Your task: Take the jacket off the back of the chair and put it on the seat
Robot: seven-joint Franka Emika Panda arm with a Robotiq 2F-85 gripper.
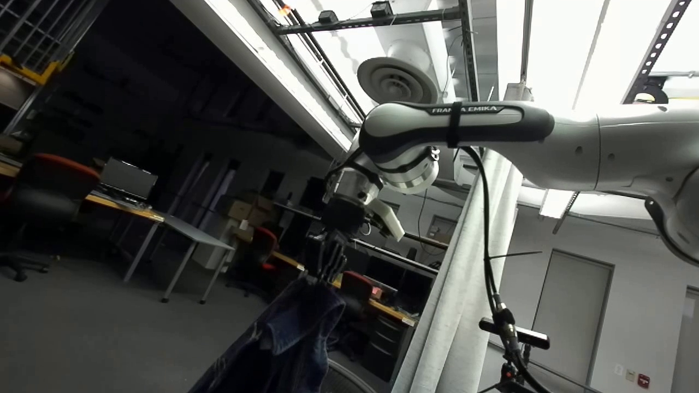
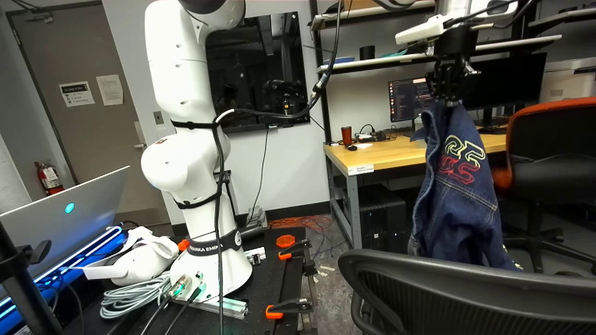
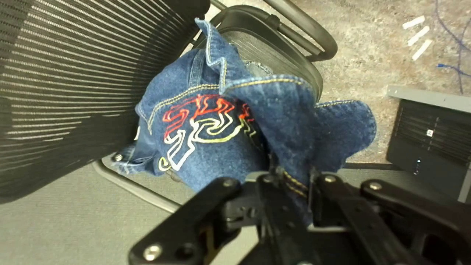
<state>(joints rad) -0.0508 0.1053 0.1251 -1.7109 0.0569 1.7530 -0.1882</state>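
Observation:
A dark blue denim jacket (image 2: 461,204) with red, yellow and white embroidery hangs from my gripper (image 2: 450,103). The jacket also shows in an exterior view (image 1: 295,338) and the wrist view (image 3: 220,158). My gripper (image 3: 294,176) is shut on cloth with yellow stitching, with the fingers slightly apart around it. The black chair's mesh backrest (image 3: 73,92) is at the left of the wrist view, beside the jacket. Its top rim (image 2: 465,284) hides the jacket's lower end. What looks like the grey seat (image 3: 274,49) lies below, partly covered by the jacket.
A tubular chair arm (image 3: 312,29) stands beside the seat. A wooden desk (image 2: 386,156) and an orange and black chair (image 2: 554,153) stand behind the jacket. A dark computer case (image 3: 430,143) is on the floor. A pale curtain (image 1: 458,284) hangs near the arm.

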